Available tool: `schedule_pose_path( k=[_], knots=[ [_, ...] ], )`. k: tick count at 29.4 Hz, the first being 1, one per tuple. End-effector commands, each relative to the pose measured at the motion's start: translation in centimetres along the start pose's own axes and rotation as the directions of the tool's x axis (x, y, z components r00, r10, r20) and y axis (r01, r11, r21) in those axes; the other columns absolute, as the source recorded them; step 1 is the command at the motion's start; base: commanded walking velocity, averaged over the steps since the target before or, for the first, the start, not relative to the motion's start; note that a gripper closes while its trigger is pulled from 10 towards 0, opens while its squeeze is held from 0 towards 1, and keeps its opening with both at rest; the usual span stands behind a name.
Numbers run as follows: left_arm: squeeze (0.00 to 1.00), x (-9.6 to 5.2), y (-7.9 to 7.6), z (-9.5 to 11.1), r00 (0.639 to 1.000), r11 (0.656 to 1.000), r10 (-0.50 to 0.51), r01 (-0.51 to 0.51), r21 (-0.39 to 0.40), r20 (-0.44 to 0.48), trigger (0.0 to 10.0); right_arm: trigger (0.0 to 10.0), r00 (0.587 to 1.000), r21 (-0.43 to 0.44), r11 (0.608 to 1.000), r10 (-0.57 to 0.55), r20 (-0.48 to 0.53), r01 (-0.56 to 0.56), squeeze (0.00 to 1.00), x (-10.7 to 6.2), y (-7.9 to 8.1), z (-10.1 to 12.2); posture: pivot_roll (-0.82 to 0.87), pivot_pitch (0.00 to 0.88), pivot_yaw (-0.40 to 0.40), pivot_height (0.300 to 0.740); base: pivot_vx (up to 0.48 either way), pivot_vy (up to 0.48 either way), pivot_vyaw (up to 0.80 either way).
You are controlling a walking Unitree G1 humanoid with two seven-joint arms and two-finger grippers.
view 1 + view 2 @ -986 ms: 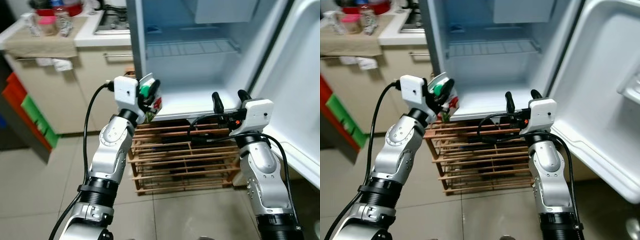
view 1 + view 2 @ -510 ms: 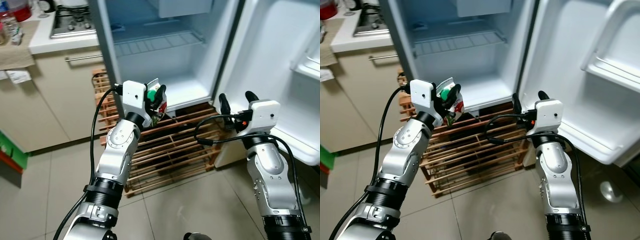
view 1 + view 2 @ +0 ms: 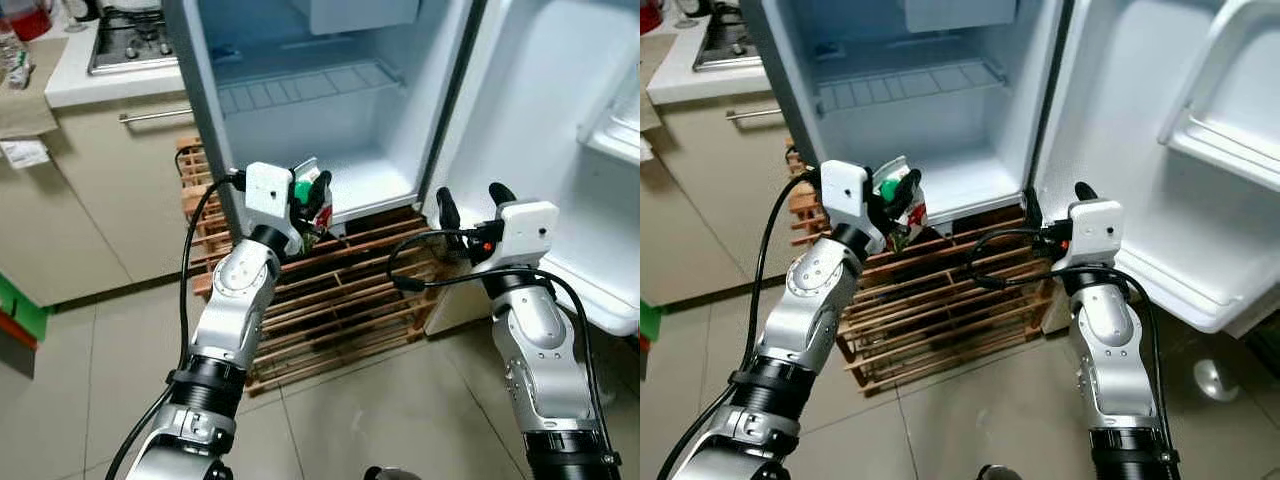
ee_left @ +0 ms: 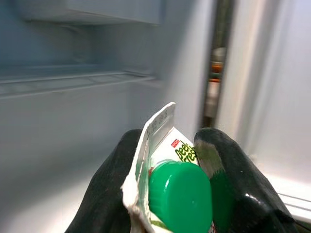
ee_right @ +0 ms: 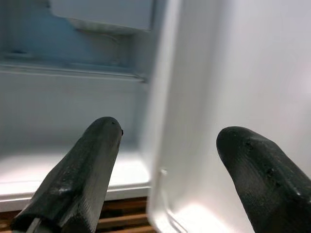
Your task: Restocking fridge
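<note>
While fridge point(image 3: 330, 110) open, carton point(image 4: 167, 194) clamped between left gripper point(image 4: 180, 194) fingers

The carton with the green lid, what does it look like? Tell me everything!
The carton is small and white, probably paper, with a folded top ridge, a round green cap and green and red print. The left gripper pinches it between its two black fingers. It is held tilted in the air, just before the open fridge's bottom floor, above a wooden rack.
</note>
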State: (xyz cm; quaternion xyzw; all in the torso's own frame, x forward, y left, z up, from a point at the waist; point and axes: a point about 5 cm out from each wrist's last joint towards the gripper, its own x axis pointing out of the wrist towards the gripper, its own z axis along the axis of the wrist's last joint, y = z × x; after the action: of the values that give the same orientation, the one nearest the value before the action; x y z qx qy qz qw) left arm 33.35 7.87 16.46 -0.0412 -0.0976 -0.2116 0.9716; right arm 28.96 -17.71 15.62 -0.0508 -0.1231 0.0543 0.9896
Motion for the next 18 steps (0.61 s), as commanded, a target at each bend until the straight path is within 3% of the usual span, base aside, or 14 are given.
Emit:
schedule_pose_path(
  k=[1,10,13,18],
  knots=[
    [0.00,0.08,-0.13,0.11,1.000,1.000,-0.008,0.008,0.001,0.010,10.0,10.0,1.000,-0.002,1.000,-0.010,-0.006,0.010,0.00,-0.13,-0.36,0.07,-0.18,0.000,0.037,0.740,0.000,0.000,-0.66],
    [0.00,0.16,0.15,0.21,1.000,1.000,0.004,-0.004,-0.004,0.017,10.0,10.0,1.000,-0.007,1.000,-0.008,-0.004,0.008,0.00,-0.19,-0.38,0.07,-0.18,0.000,0.037,0.740,0.000,0.000,-0.64],
    [0.00,0.13,0.22,0.25,1.000,1.000,0.005,-0.005,0.001,0.020,10.0,10.0,1.000,-0.006,1.000,-0.006,0.001,0.006,0.00,-0.22,-0.32,0.10,-0.18,0.000,0.037,0.740,0.096,0.198,0.00],
    [0.00,0.50,0.52,0.96,0.999,0.998,0.009,-0.011,0.059,0.040,10.0,10.0,1.000,-0.003,1.000,0.008,0.013,-0.008,0.00,-0.30,-0.20,0.25,-0.18,0.000,0.037,0.740,0.431,0.121,0.00]
  ],
)
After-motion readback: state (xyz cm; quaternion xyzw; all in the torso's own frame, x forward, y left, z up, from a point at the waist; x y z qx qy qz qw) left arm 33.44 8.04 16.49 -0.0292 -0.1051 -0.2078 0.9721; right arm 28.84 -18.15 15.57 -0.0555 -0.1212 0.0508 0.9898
